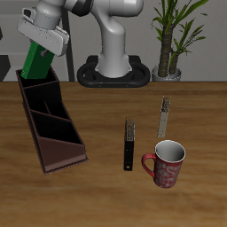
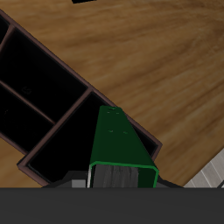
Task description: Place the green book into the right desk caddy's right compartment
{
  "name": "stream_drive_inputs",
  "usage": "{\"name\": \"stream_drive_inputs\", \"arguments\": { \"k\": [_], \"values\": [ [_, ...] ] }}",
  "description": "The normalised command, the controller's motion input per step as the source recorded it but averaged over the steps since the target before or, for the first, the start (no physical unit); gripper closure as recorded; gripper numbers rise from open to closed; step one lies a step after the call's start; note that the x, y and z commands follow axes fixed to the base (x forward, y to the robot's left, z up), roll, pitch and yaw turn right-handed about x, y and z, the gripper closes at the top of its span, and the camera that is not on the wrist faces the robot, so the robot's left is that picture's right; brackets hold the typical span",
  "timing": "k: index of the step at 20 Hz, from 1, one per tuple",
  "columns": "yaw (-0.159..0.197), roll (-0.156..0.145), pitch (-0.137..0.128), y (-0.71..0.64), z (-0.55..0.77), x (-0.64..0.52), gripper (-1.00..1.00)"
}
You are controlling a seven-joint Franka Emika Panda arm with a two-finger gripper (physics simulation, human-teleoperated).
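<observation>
My gripper [image 1: 43, 42] is shut on the green book [image 1: 35, 62] and holds it tilted in the air over the far end of the right desk caddy [image 1: 55, 133], a long maroon-brown box split by dividers. The book's lower edge hangs just above the right compartment [image 1: 36, 90], the small end section farthest from the table's front edge. In the wrist view the green book [image 2: 118, 140] points down over that dark square section [image 2: 63, 147], its lower end at the caddy's long side wall. The book does not touch the caddy.
A thin black upright book [image 1: 130, 146] and a red mug [image 1: 166, 164] stand nearer the table's front edge. A slim beige book [image 1: 163, 115] stands behind them. The robot base [image 1: 113, 71] and a potted plant [image 1: 168, 69] are at the table's back.
</observation>
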Motion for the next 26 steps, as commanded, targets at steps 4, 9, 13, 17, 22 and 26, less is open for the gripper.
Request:
{"name": "stream_drive_inputs", "arguments": {
  "k": [4,9,13,17,22,26],
  "values": [
    [-0.016,-0.01,0.032,-0.06,-0.13,0.13,1.0],
    [0.057,0.032,0.033,0.21,-0.25,0.11,1.0],
    [0.036,0.056,0.072,0.25,-0.25,0.17,-1.0],
    [0.012,0.015,0.013,0.08,-0.05,0.11,-1.0],
    [-0.021,-0.021,-0.004,-0.08,0.07,0.02,-1.0],
    [0.006,-0.008,-0.002,0.06,0.09,0.08,-1.0]
  ]
}}
